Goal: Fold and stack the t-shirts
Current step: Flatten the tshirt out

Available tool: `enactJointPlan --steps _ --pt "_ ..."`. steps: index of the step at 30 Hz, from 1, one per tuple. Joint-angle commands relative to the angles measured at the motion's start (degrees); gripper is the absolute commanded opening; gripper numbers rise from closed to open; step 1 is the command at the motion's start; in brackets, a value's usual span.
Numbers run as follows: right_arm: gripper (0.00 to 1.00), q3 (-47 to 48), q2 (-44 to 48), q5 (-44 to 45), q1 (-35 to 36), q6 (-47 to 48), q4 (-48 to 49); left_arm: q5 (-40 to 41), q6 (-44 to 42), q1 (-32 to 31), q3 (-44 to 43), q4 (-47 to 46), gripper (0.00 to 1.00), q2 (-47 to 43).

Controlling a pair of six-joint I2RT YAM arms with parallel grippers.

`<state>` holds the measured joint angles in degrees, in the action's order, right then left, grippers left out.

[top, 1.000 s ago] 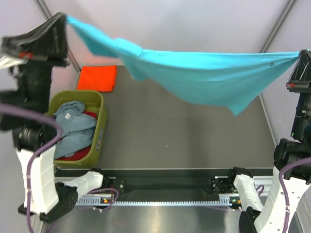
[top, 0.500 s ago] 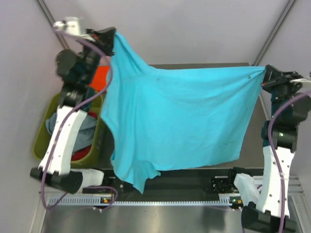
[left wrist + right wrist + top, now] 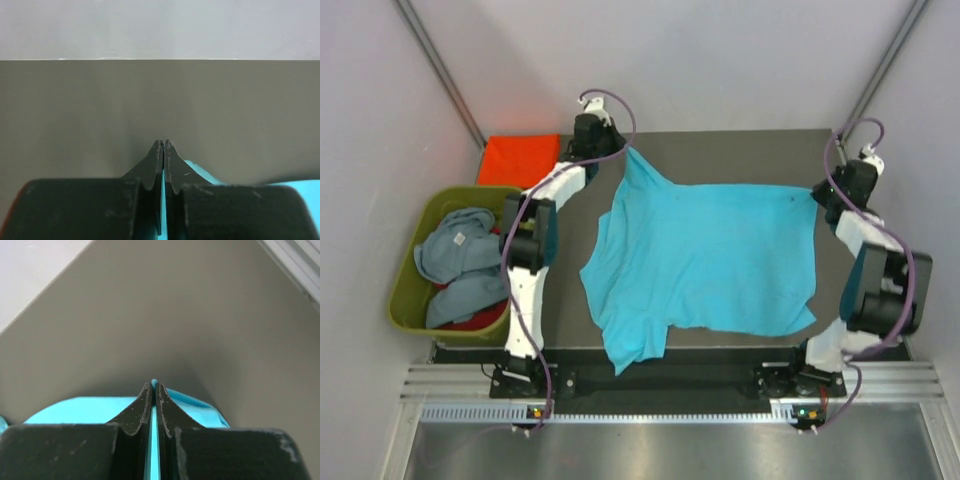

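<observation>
While the bright turquoise cloth t-shirt (image 3: 710, 255) is being spread across the middle of the dark grey table top (image 3: 720, 150), we note both of its far corners are pinched. The left gripper (image 3: 163, 144) has its fingers pressed together on a sliver of turquoise at the far-left corner, and the right gripper (image 3: 153, 385) is clamped the same way on the far-right corner. The far-left corner is pulled out to a point, the left edge is rumpled, and the near-left part reaches the near table edge.

We judge the spread still under way and the folding not yet begun. Risks: letting go with the left side bunched would bake wrinkles into the fold, and any pull toward the near side could slide that low corner off the table.

Further out, the orange-red folded t-shirt (image 3: 520, 160) sits at far left. The olive-green plastic tub (image 3: 405, 300) beside it holds the grey-blue crumpled t-shirt (image 3: 460, 250) over the red t-shirt (image 3: 480, 318).
</observation>
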<state>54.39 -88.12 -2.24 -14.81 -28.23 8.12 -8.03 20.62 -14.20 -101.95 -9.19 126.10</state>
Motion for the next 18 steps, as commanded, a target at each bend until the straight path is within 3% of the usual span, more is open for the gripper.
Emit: enactJointPlan --steps 1,6,9,18 --pt "0.00 10.61 -7.22 1.80 -1.09 4.32 5.87 -2.86 3.28 1.01 -13.33 -3.74 0.00 6.68" --pt "0.00 19.42 -18.73 3.65 -2.07 5.64 3.32 -3.13 6.36 1.54 -24.77 -3.29 0.00 17.24" --pt "0.00 25.05 -23.92 3.65 -2.24 6.52 1.90 -2.60 7.58 1.80 -26.54 -3.64 0.00 19.88" --pt "0.00 30.51 -29.56 7.08 -2.51 5.29 -0.47 0.21 7.59 2.15 -32.67 -7.86 0.00 23.30"
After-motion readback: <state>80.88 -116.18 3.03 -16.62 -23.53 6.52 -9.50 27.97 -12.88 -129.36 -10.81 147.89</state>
